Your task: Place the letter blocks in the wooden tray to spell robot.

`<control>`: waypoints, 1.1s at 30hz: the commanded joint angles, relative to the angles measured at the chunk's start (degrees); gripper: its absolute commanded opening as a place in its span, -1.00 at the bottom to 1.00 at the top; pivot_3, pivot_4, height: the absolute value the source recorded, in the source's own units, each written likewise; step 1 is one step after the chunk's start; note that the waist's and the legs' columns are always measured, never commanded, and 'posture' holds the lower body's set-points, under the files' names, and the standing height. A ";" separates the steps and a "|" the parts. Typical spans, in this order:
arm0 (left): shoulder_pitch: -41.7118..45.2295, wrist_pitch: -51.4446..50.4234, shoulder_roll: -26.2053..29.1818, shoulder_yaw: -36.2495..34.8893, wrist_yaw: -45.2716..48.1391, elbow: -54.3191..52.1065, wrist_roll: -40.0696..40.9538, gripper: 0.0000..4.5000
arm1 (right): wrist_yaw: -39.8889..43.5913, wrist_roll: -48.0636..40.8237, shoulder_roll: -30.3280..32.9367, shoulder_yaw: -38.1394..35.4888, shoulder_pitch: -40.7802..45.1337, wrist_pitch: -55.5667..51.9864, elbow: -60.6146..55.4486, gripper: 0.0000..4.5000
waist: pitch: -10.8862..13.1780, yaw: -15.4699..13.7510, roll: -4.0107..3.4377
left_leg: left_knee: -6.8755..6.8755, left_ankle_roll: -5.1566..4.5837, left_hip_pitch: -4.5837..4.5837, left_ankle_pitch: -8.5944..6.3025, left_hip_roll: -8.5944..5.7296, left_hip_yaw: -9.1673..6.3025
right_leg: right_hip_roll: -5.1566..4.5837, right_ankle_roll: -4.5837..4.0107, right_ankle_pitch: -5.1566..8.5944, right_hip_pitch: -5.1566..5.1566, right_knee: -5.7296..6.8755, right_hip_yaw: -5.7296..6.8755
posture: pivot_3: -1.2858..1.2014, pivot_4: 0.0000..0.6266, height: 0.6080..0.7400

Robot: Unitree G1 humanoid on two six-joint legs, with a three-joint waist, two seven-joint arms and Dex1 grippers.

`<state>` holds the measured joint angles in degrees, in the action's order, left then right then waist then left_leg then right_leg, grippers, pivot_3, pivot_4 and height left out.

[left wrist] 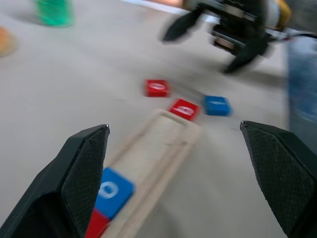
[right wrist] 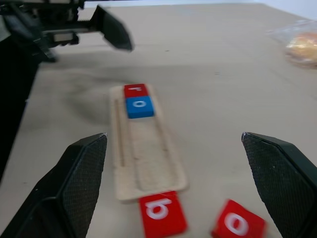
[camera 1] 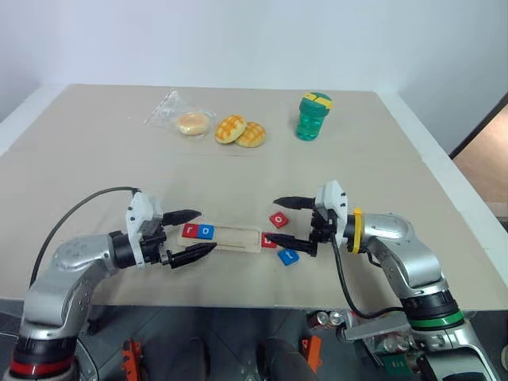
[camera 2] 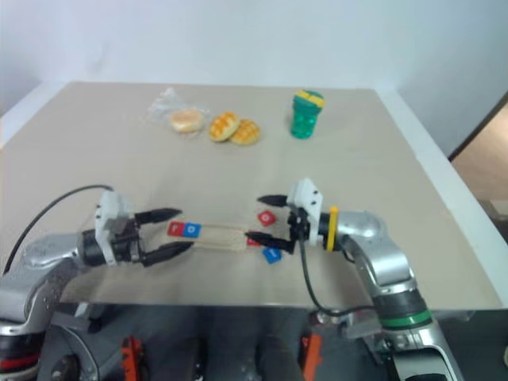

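Here, both end effectors (camera 1: pixel 190 232) (camera 1: pixel 283 221) gape empty over beige table (camera 1: pixel 95 159), white wall (camera 1: pixel 238 40) behind.

Tabletop (camera 1: pixel 95 175): plain beige.
Wooden tray (right wrist: pixel 143 153): pale wood.
Tiles in my tray: red r tile (right wrist: pixel 135 90), blue o tile (right wrist: pixel 139 106), white letters.
Loose tiles: red b tile (right wrist: pixel 161 213), red o tile (right wrist: pixel 237 225), blue tile (camera 1: pixel 288 256).
My end effectors: left end effector (camera 1: pixel 190 234) and right end effector (camera 1: pixel 282 221), black fingers, white housings.
My right wrist: yellow band.
Bottle (camera 1: pixel 313 116): green, yellow-green cap.
Buns (camera 1: pixel 240 131): golden, criss-cross tops.
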<state>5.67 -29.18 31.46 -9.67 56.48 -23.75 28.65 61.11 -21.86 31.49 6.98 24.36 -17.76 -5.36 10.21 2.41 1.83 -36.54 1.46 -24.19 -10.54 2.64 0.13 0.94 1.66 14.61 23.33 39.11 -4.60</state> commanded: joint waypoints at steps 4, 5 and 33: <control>-7.21 6.82 -2.87 1.35 -7.23 -6.72 -3.00 0.95 | 0.59 2.85 -0.25 1.46 1.94 2.64 2.48 1.00 | -0.01 0.19 0.02 | 0.00 -0.01 0.08 0.04 -0.01 0.22 | -0.05 -0.13 0.01 0.01 -0.04 -0.15 | 0.03 -0.52 1.00; -8.32 8.10 -2.79 2.31 -7.39 -7.31 -3.96 0.95 | 0.22 3.68 -0.39 1.75 2.34 3.14 3.58 1.00 | -0.01 0.20 0.02 | 0.00 -0.01 0.10 0.04 -0.01 0.27 | -0.06 -0.13 0.01 0.00 -0.04 -0.18 | 0.03 -0.52 1.00; -9.20 12.97 -0.03 9.33 -8.27 -7.11 -5.65 0.95 | -7.83 7.69 -0.46 2.31 -0.92 -5.26 -3.26 1.00 | -0.01 0.22 0.02 | 0.13 0.00 0.07 0.03 0.00 0.38 | -0.04 -0.20 0.10 0.13 -0.07 -0.25 | 0.03 -0.52 1.00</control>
<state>-4.02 -17.34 30.87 -0.21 48.14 -29.84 22.78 54.47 -13.89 30.95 10.84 23.24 -22.50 -5.95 10.21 2.63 1.85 -36.41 1.46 -24.13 -10.52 2.64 0.53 0.89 1.47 14.71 23.47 39.05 -4.86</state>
